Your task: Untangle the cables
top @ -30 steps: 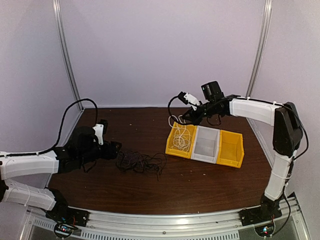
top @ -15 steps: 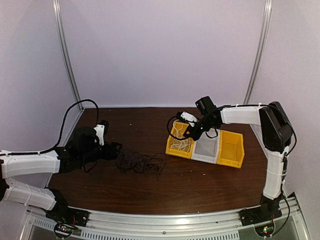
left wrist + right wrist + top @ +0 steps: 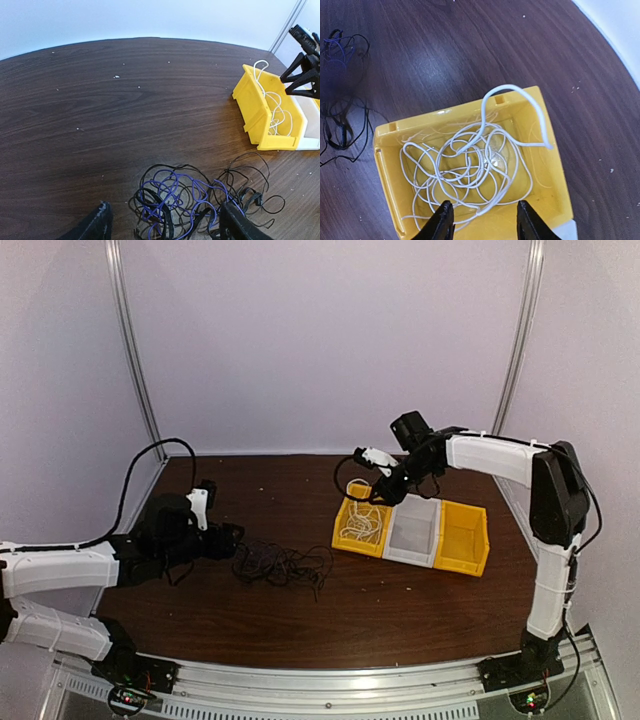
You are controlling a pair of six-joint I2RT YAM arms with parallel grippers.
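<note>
A white cable (image 3: 470,165) lies coiled inside the left yellow bin (image 3: 390,170), with one loop arching up over the bin's far rim. My right gripper (image 3: 484,222) hangs just above that bin (image 3: 345,535), open, with nothing pinched between its fingers. The dark cables (image 3: 190,200), black and purple strands in a tangled clump, lie on the table (image 3: 280,565). My left gripper (image 3: 165,225) is open low over the near side of the clump, one finger on each side. From above, the left gripper (image 3: 228,537) sits at the clump's left edge.
A clear bin (image 3: 415,530) and a second yellow bin (image 3: 462,538) stand joined to the right of the first one. Part of the dark clump (image 3: 337,100) shows on the wood left of the bins. Walls close the table's back and sides.
My right gripper dipped to the yellow bin, opened and let the white cable drop into it, then lifted slightly. The left arm and the dark clump have not moved.
</note>
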